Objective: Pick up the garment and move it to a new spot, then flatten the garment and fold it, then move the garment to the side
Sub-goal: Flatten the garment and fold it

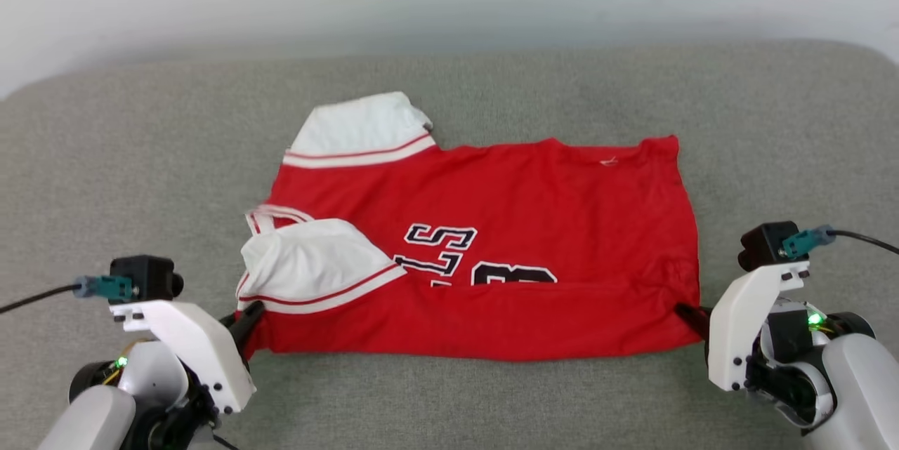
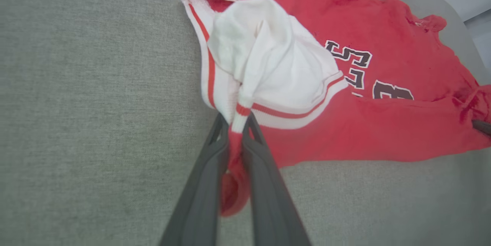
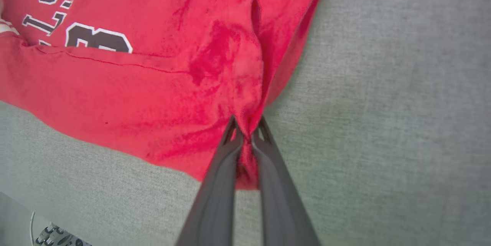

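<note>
Nearest, the left hand (image 1: 251,315) and the right hand (image 1: 687,312) were each pinched shut on a near corner of the garment (image 1: 506,225), which lay part-folded on the grey surface (image 1: 105,176). Folding seemed under way. The next move likely called for opening both hands to let go of the corners.

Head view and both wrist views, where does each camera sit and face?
Head view: on the head, facing forward and down at the shirt on the grey surface; left gripper and right gripper at the lower corners.
Left wrist view: on the left wrist, facing along its gripper, shut on the shirt's sleeve end.
Right wrist view: on the right wrist, facing along its gripper, shut on the red corner.
Shared: both wrist views show the lettering.
</note>
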Controlling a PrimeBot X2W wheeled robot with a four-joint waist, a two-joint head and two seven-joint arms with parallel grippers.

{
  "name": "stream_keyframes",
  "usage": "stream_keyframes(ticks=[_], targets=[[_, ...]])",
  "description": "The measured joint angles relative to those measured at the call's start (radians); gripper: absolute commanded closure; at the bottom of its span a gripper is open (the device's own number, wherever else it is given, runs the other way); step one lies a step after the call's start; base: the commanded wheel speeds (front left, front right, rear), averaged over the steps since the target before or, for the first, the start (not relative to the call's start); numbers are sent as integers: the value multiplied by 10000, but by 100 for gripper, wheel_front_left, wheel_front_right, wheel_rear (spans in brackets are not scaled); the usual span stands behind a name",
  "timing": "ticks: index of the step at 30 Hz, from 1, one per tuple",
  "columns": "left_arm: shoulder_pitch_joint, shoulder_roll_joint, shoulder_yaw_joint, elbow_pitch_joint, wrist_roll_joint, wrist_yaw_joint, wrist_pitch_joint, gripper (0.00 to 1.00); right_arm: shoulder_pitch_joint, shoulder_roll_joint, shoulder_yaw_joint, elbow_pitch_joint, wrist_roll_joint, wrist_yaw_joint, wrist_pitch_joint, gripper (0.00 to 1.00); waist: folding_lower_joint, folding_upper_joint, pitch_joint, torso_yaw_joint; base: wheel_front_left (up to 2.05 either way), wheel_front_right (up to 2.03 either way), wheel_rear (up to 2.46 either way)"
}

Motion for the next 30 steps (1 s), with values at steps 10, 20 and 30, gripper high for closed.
stream_keyframes(ticks=[10, 20, 30], targets=[[1426, -12, 59, -343, -234, 410, -144, 100, 1521, -290, -351, -1396, -25, 2, 545, 100, -1, 0, -1224, 101, 0, 0, 0], [1794, -744, -159, 943, -545, 328, -477, 0, 2792, 263, -922, -1172, -497, 0, 115, 0, -1, 0, -1293, 52, 0, 0, 0], [729, -798, 297, 1110, 410, 119, -2552, 0, 2676, 466, -1325, -2117, -1820, 0, -3405, 0, -1, 0, -1402, -445, 0, 0, 0]])
